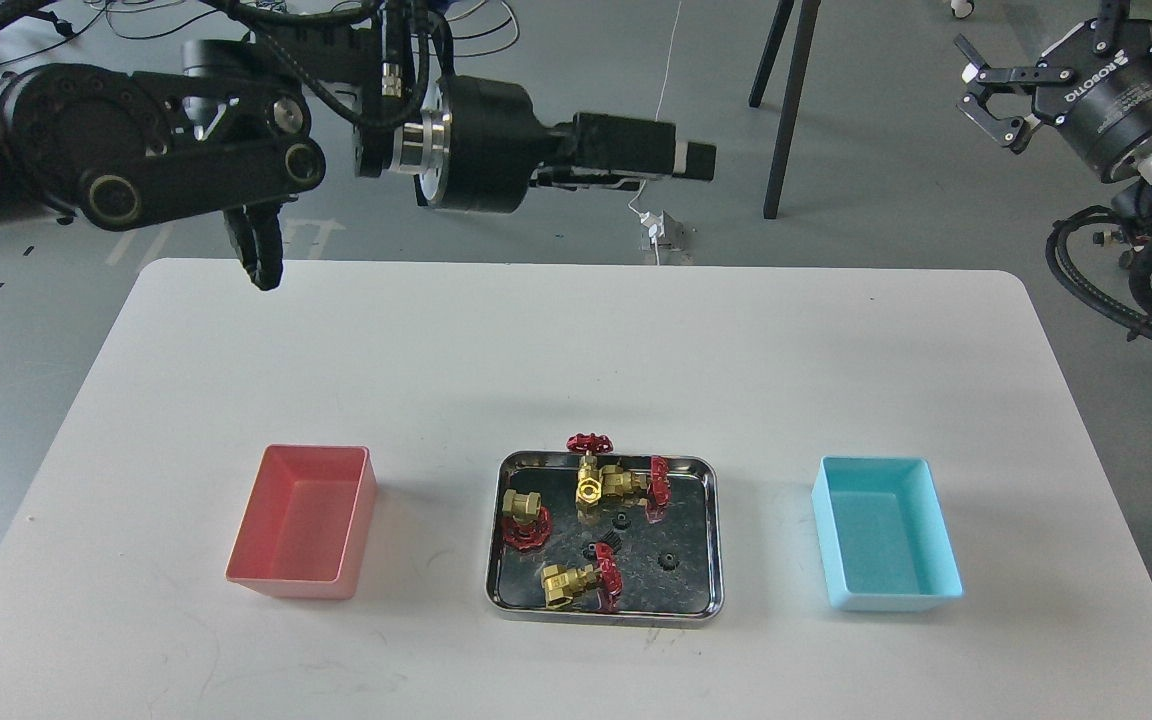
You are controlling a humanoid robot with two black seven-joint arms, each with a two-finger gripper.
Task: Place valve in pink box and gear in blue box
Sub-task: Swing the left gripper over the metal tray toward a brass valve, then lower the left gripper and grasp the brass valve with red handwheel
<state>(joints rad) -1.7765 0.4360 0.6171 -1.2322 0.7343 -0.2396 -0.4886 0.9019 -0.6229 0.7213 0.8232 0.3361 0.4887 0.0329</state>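
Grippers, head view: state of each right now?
Left gripper: empty, above the table's far edge; open or shut cannot be told.
Right gripper: open, empty, off to the far right.

I see the steel tray (711, 535) near the table's (576, 350) front edge, midway, holding valves (601, 482) and gears (620, 519), with the pink box (304, 520) to its left and the blue box (884, 532) to its right.

Steel tray (711, 540) holds brass valves (571, 582) and black gears (667, 560), sitting between pink box (276, 583) and blue box (891, 600) on the desk (576, 350).
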